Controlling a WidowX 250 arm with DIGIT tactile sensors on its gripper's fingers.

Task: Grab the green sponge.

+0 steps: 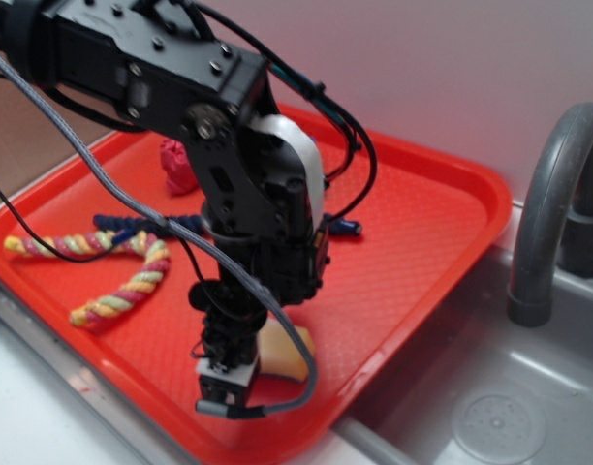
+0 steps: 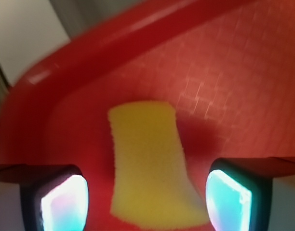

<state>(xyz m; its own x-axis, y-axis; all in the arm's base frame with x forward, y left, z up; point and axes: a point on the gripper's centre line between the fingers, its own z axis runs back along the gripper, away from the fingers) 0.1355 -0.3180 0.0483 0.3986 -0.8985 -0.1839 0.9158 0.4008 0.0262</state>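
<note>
Green sponge (image 2: pixel 150 166) (its visible face is yellow foam) lying flat on the red tray (image 1: pixel 422 252), near the tray's front rim. The hand (image 2: pixel 147 197) hovers directly above it, spread wide, one finger pad (image 2: pixel 65 204) on each side of the sponge and neither touching it. Further back on the tray: a multicoloured rope (image 1: pixel 122 281) and a red cloth lump (image 1: pixel 178 165). A grey tap (image 1: pixel 548 213) stands beside the tray.
</note>
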